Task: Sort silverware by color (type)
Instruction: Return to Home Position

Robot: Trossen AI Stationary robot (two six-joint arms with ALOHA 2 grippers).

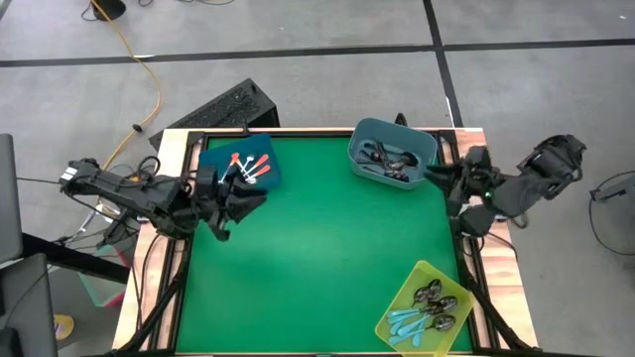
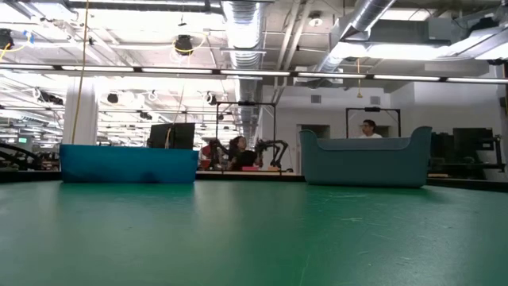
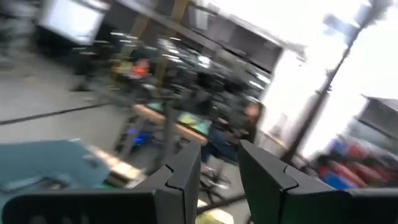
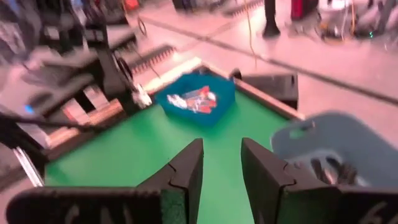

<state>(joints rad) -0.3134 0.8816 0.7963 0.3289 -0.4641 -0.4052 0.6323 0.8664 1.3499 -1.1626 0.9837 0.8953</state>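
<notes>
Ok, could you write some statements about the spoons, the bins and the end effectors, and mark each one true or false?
1. The red spoons lie in the dark blue bin. True.
2. The yellow bin holds red spoons. False: it holds light blue spoons.
3. Loose spoons lie on the green mat. False: none shows there; all are in bins.
4. The left end effector, by the dark blue bin, and the right end effector, by the grey bin, hold nothing. True.

Orange-red spoons (image 1: pixel 248 166) are lying in a bright blue bin (image 1: pixel 211 155) near the dark left fingers (image 3: pixel 186 177), on a green tabletop (image 1: pixel 317 248).
</notes>
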